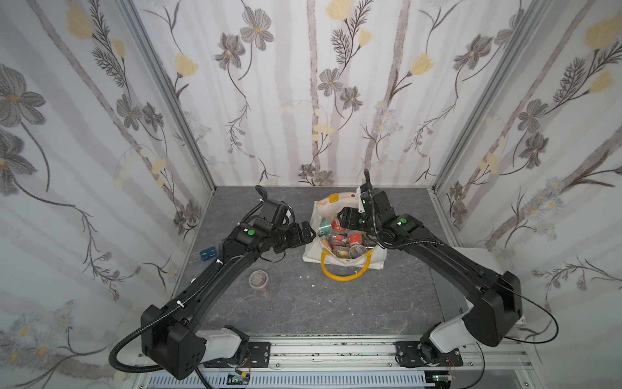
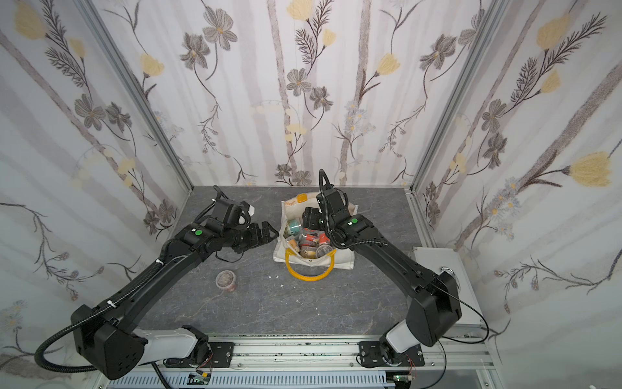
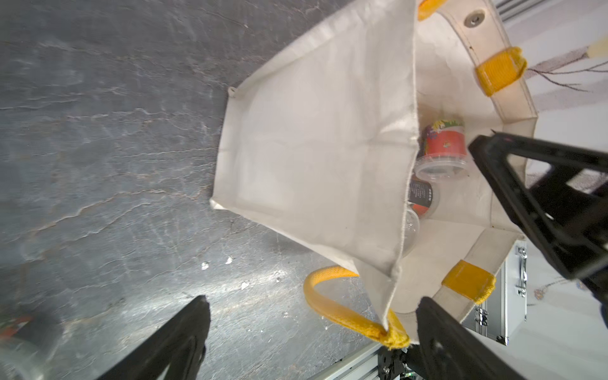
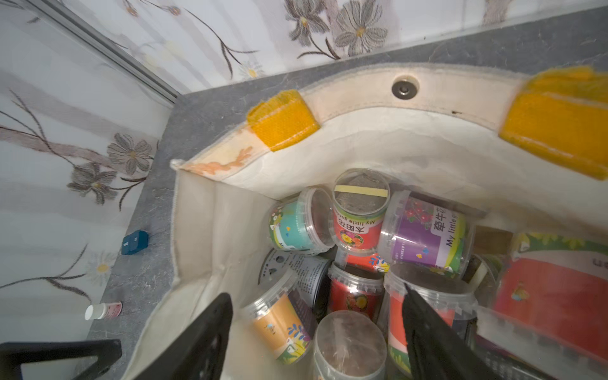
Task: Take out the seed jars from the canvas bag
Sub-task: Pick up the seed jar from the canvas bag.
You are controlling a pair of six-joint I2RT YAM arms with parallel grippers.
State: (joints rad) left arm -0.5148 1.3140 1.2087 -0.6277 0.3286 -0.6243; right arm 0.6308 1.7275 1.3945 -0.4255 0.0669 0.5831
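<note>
While my right gripper (image 4: 317, 292) hangs above the canvas bag (image 4: 204, 230), its jaws stand partly apart, gripping nothing; a clear-lidded jar (image 4: 348, 345) of brown grains lies below them. Around it the seed jars (image 4: 358, 227) lie jumbled, banded red, orange, teal and purple. My left gripper (image 1: 308, 234) gapes wide and empty just beside the bag, which stands near the far edge of the bench (image 1: 303, 303).

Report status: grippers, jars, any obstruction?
Left gripper open, beside the canvas bag. Right gripper open, above the bag, over the seed jars. One jar out on the table, rest bagged. No obstruction seen.
</note>
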